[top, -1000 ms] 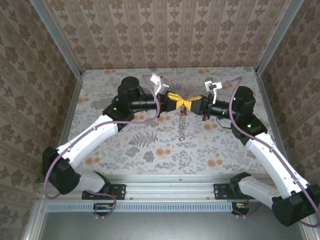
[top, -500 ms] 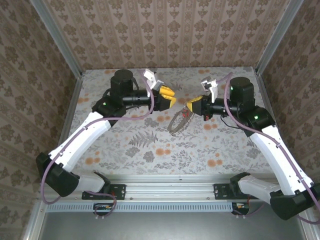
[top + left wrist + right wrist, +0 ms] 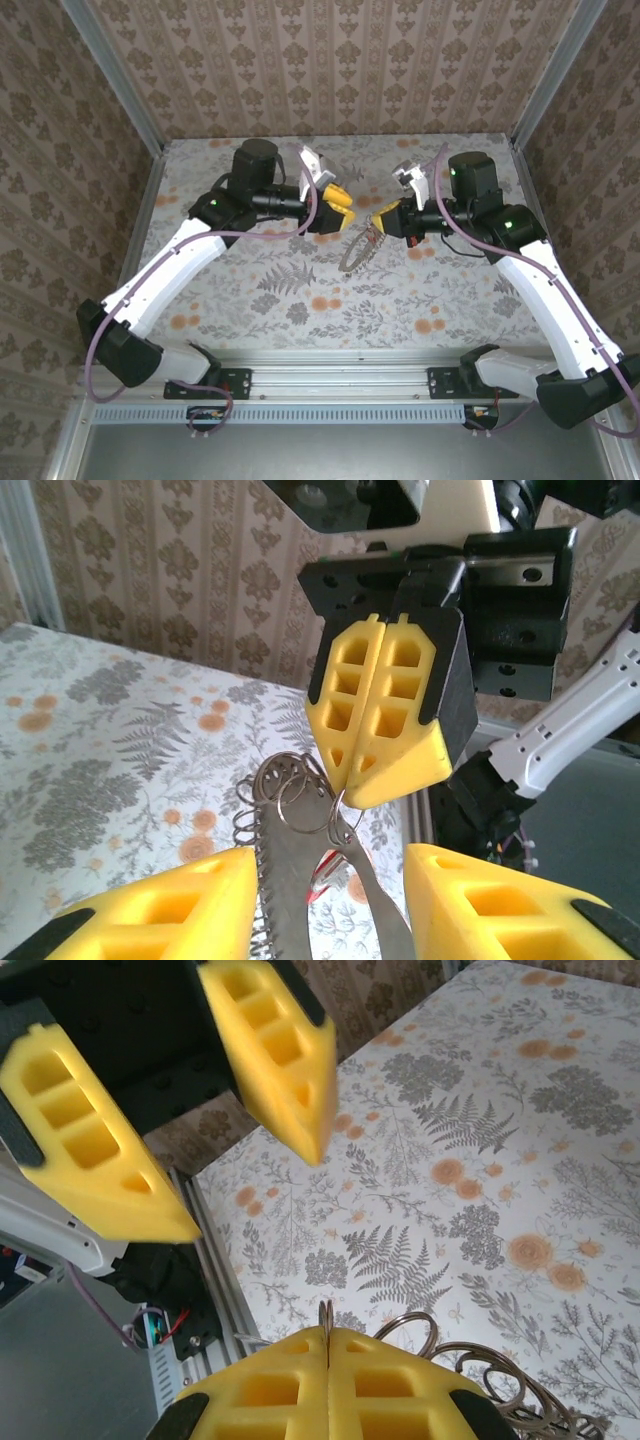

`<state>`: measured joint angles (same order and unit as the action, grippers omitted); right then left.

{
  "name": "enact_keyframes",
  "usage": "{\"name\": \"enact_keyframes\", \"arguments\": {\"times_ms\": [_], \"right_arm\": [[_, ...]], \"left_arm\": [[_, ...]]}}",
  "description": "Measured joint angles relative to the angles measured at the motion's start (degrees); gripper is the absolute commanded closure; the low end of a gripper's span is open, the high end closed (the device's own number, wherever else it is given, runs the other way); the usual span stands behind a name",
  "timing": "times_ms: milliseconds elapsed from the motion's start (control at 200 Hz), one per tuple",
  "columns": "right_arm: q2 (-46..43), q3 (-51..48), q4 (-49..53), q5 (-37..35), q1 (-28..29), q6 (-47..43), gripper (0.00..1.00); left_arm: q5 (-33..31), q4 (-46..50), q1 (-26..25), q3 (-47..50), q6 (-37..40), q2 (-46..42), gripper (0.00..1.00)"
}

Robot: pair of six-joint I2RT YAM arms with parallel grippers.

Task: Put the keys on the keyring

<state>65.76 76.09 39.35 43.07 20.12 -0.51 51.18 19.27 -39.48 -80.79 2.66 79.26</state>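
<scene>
Holding the thin dark metal keyring hoop (image 3: 278, 798) pinched in my right gripper (image 3: 379, 220), yellow fingers pressed together, lets the wide, flat grey metal loop with small wire rings along its edge dangle freely. My left gripper (image 3: 340, 209) faces it, spread wide, judged ready to grasp.

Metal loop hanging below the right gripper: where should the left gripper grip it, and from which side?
Likely the small ring at the top, above the red part. It hangs free under the right gripper, which pinches the keyring; the open left gripper faces it, so come from there, one finger each side.
</scene>
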Motion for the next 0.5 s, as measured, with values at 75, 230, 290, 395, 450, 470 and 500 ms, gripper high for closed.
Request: {"name": "enact_keyframes", "arguments": {"times_ms": [75,230,290,395,450,470,500], "right_arm": [[0.0,0.0,0.02,0.33,0.31,-0.26,1.0],[0.0,0.0,0.04,0.83,0.66,-0.68,1.0],[0.0,0.0,0.04,0.92,0.76,-0.74,1.0],[0.0,0.0,0.02,1.09,0.79,-0.81,1.0],[0.0,0.0,0.02,1.11,0.79,-0.81,1.0],[0.0,0.0,0.02,1.11,0.79,-0.81,1.0],[0.0,0.0,0.0,1.11,0.79,-0.81,1.0]], "left_arm": [[0.46,0.76,-0.68,-0.42,0.17,1.09,0.55],[1.16,1.81,-1.49,-1.16,0.22,2.78,0.55],[1.33,1.84,-1.77,-1.29,0.22,2.99,0.55],[1.57,1.84,-2.14,-2.1,0.22,3.41,0.55],[1.6,1.81,-2.34,-2.32,0.22,3.45,0.55],[1.62,1.84,-2.4,-2.38,0.22,3.48,0.55],[1.64,1.81,-2.47,-2.54,0.22,3.54,0.55]]}}
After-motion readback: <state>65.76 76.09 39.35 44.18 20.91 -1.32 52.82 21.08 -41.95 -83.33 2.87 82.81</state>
